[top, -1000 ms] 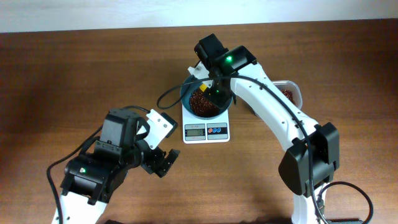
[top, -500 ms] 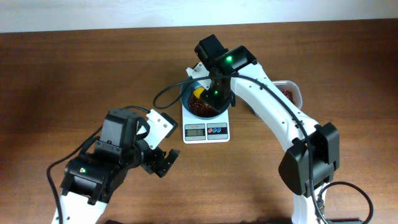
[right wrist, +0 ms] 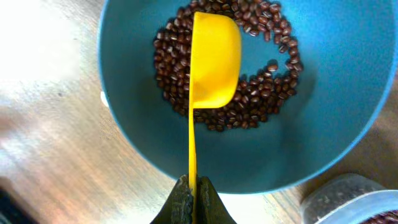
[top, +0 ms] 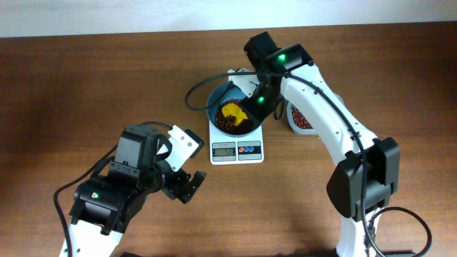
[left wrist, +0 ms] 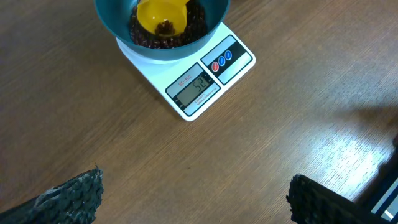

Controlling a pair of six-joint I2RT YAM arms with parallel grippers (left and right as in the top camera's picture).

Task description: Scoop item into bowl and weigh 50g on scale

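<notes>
The teal bowl (top: 216, 100) stands on the white scale (top: 236, 149) at the table's middle. Red-brown beans (top: 227, 127) cover its bottom. My right gripper (top: 257, 98) is shut on the thin handle of a yellow scoop (top: 233, 111), whose cup hangs inside the bowl just above the beans. The right wrist view shows the gripper (right wrist: 193, 196) clamped on that handle, with the scoop (right wrist: 214, 59), beans (right wrist: 264, 99) and bowl (right wrist: 323, 124) below. My left gripper (top: 187, 184) is open and empty, high over bare table in front of the scale (left wrist: 205, 84). The scale's display is lit.
A clear plastic tub (top: 300, 118) of more beans stands right of the scale, under the right arm; its corner (right wrist: 351, 199) shows beside the bowl. A black cable loops at the bowl's left. Bare wood lies around the left gripper (left wrist: 194, 186).
My right arm has swung to the right and back, uncovering the tub. The yellow scoop has turned and now sits over the middle of the bowl. The left arm has stayed still.
</notes>
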